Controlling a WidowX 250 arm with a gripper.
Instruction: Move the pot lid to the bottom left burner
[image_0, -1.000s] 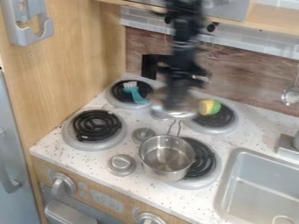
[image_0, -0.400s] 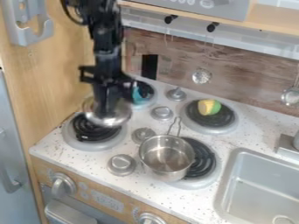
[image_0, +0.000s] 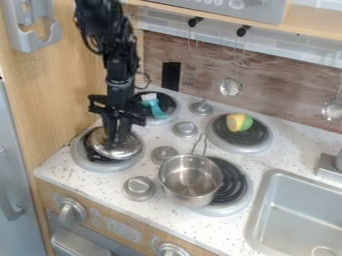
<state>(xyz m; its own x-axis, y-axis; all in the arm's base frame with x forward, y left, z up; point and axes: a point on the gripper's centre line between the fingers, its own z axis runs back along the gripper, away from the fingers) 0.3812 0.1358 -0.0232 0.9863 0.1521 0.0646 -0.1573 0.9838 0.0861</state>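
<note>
Well, 1 pot lid (image_0: 124, 151) (shiny), over bottom left burner (image_0: 90, 163), gripper (image_0: 118, 141) above

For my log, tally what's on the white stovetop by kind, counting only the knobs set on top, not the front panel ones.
Burners: 4
Top knobs: 4
Pot: 1
Pot lid: 1
Teal brush: 1
Yellow-and-green item: 1
Total: 12
</note>
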